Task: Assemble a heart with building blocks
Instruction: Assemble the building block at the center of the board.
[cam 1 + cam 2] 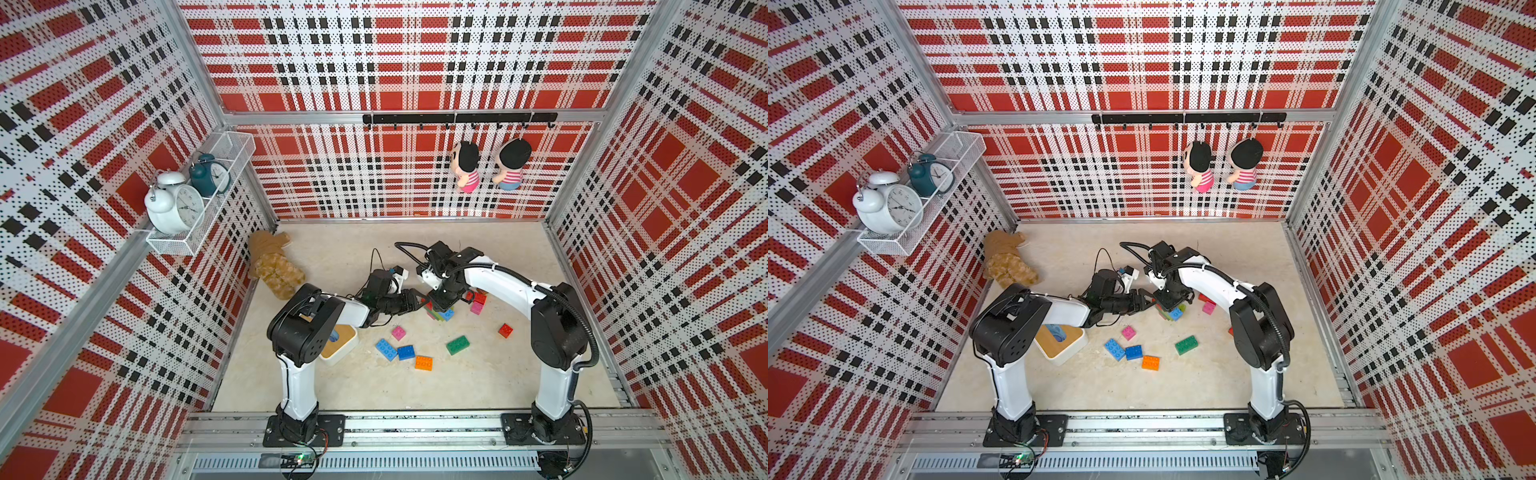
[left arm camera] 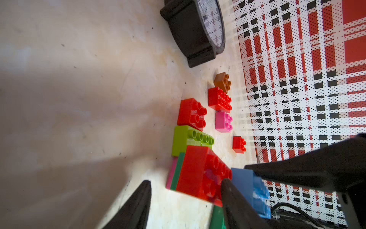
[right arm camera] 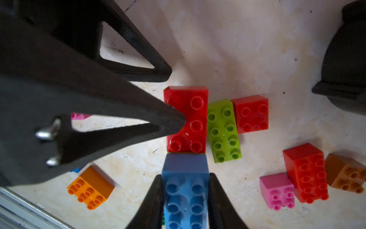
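Your right pincer is clenched on a blue block, a finger on each long side. The block's end butts against the red block that tops the build. That build sits mid-worktop, slightly right of centre, between your two arms.

Your left pincer is released: jaws apart, one fingertip resting on the red block's studs, the other clear of it over bare worktop.

A green layer and a pink layer show under the red block's edge. A lime block lies touching the red block's side, and a small red block touches the lime one.

On the near side, well apart from the build, lie a loose pink block, an orange block and a green block. Whether the blue block is pressed home, you cannot tell.
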Controlling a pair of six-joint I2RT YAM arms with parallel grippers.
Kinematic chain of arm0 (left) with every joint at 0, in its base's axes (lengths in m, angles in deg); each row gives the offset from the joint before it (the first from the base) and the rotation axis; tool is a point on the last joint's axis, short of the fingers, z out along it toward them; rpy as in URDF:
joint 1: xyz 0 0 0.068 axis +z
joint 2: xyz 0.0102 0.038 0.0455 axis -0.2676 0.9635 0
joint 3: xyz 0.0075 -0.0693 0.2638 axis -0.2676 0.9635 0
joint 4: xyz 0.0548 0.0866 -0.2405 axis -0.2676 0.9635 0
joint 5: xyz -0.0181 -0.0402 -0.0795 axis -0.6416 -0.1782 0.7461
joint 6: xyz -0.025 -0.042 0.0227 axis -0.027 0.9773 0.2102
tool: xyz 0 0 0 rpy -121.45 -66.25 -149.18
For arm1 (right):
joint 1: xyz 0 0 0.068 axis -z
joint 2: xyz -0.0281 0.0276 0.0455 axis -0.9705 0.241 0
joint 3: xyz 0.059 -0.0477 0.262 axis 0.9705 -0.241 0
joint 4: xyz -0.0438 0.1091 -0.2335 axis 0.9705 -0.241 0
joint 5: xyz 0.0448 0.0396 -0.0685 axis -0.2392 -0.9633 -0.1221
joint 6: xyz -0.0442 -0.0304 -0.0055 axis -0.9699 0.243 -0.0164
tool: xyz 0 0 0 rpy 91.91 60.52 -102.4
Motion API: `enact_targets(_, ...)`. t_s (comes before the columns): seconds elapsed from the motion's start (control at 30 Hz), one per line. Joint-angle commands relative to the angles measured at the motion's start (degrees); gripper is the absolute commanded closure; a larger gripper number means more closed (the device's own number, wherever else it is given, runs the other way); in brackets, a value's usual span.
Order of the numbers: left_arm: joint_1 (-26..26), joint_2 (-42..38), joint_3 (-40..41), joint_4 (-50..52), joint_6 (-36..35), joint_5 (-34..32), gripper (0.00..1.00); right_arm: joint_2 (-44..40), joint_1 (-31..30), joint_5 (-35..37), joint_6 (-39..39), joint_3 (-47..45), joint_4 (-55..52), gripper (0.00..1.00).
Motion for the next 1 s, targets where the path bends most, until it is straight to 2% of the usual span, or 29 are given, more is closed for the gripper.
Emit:
enact_targets(0.0, 0.3, 1.6, -0.4, 2.4, -1.0, -1.2, 0.41, 8.5, 1.0, -2.4, 1.3, -5.9, -2.8, 1.0)
enact_targets(0.33, 0.4, 1.6, -0.7, 2.5, -1.5, -0.6, 0.41, 7.4, 0.6, 2.0, -6.3, -5.1, -3.2, 1.0)
enact_targets(0.47, 0.5, 1.5, -0.7, 2.5, -1.6, -0.5, 0.35, 6.9, 0.6, 3.1, -9.6, -3.6, -4.0, 1.0)
enact_targets(0.67, 0.5, 1.4, -1.0, 2.5, -1.5, -0.8, 0.32, 7.7, 0.7, 1.8, -11.6, -3.2, -4.3, 1.0)
enact_targets(0.8, 0.5, 2.0, -0.8, 2.5, -1.5, -0.8, 0.38, 7.3, 1.7, -0.7, -10.1, -3.2, -2.9, 1.0)
enact_targets(0.97, 0.4, 2.3, 0.2, 2.5, -1.7, -1.1, 0.4, 5.8, 3.6, -4.8, -8.2, -3.1, -1.6, 1.0)
